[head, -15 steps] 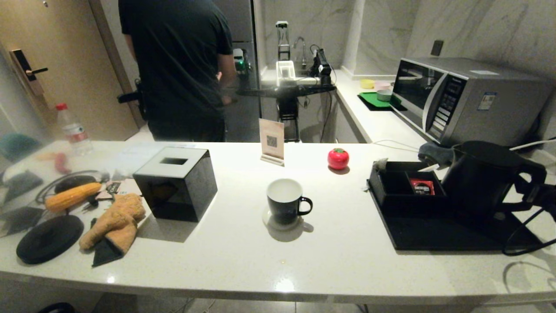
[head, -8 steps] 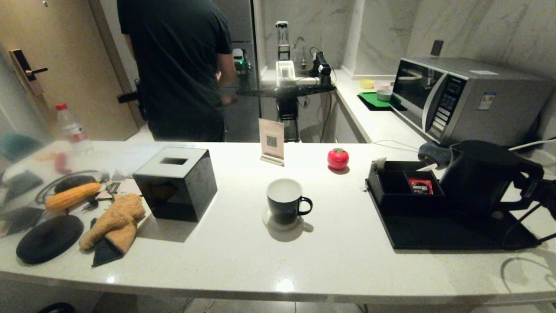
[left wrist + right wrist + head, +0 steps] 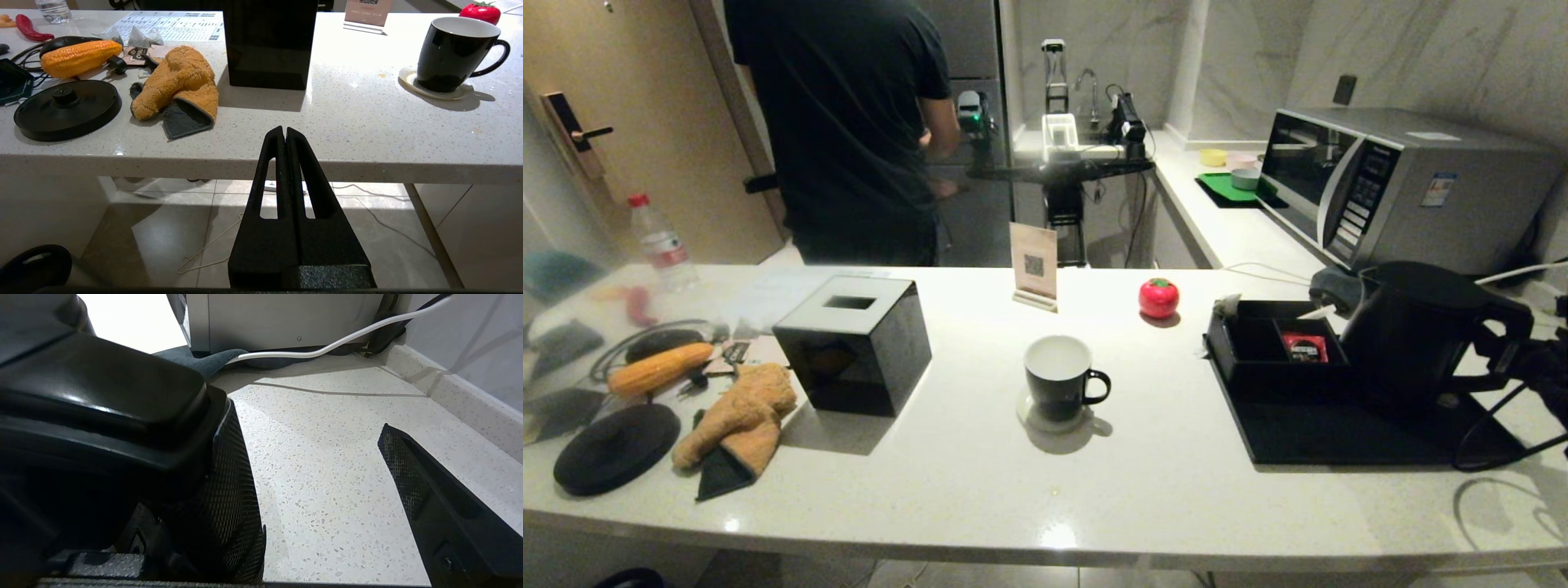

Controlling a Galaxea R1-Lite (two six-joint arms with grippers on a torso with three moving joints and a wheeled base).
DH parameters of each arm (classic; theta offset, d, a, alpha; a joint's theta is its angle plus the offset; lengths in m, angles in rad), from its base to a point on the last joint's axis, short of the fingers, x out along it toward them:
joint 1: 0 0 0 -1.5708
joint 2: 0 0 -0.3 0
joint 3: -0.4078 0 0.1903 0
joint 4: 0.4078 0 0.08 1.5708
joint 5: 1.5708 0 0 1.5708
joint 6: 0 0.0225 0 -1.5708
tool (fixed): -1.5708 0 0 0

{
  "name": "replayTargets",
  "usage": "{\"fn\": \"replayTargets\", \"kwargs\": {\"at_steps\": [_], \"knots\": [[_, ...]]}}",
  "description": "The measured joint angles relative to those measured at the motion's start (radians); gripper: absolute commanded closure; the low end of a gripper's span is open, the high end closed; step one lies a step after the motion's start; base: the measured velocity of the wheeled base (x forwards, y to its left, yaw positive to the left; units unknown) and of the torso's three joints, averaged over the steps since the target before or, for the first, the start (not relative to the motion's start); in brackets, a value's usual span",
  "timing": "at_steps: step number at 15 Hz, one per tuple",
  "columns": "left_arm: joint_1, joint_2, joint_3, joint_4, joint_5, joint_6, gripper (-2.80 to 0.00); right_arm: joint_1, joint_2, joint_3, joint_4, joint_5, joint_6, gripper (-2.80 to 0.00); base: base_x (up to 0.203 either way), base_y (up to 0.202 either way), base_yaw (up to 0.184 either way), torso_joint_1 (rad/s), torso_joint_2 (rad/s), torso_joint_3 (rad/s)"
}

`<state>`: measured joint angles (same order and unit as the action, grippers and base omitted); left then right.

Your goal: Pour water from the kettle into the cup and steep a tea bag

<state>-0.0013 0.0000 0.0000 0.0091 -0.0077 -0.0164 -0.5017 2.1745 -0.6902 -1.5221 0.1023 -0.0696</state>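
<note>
On the black tray (image 3: 1339, 433) at the desk's (image 3: 1143, 490) right end, the kettle (image 3: 1413, 335) stands with the right gripper (image 3: 314, 477) at its loop handle, fingers spread, one pad against the handle, nothing clamped. Closing squarely around the handle before lifting looks wise. The cup (image 3: 1058, 380) waits mid-desk on a coaster (image 3: 1033, 418). The left gripper (image 3: 284, 139) is in front of the desk edge, fingers pressed together, empty.

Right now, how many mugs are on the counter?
1. The cup stands on a coaster mid-counter, right of the tissue box and left of the kettle. Another could hide behind the kettle.
</note>
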Motion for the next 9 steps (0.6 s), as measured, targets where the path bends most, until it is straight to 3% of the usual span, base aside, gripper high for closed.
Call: {"fn": "replayTargets", "kwargs": {"at_steps": [1, 9], "knots": [[0.0, 0.0, 0.0, 0.0, 0.0, 0.0, 0.0, 0.0, 0.001, 0.0, 0.0, 0.0, 0.0, 0.0, 0.0, 0.0, 0.0, 0.0, 0.0, 0.0], [0.0, 0.0, 0.0, 0.0, 0.0, 0.0, 0.0, 0.011, -0.001, 0.005, 0.001, 0.001, -0.001, 0.0, 0.0, 0.0, 0.0, 0.0, 0.0, 0.0]]}}
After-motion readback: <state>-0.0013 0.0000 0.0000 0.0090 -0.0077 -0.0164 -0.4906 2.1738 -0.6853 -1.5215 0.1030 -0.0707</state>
